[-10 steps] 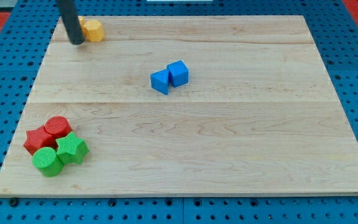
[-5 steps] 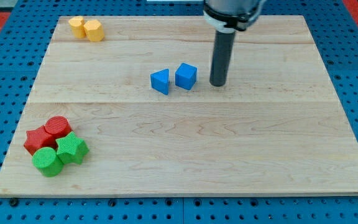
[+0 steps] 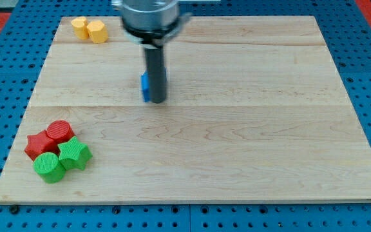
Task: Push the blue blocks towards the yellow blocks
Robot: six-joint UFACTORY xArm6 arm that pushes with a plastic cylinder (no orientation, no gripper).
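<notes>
My tip (image 3: 156,100) rests on the wooden board (image 3: 250,142) just left of centre. A sliver of blue block (image 3: 145,88) shows at the rod's left edge, touching it; the rest of the blue is hidden behind the rod, so I cannot tell whether both blue blocks are there. Two yellow blocks (image 3: 87,29) sit side by side at the view's top left corner of the board, well up and left of my tip.
Two red blocks (image 3: 49,139) and two green blocks (image 3: 63,159) are clustered at the view's bottom left. A blue pegboard (image 3: 366,64) surrounds the board.
My rod swung from the top left to the right of the blue blocks, then moved left into them. The blue blocks have shifted left and are now mostly hidden behind the rod.
</notes>
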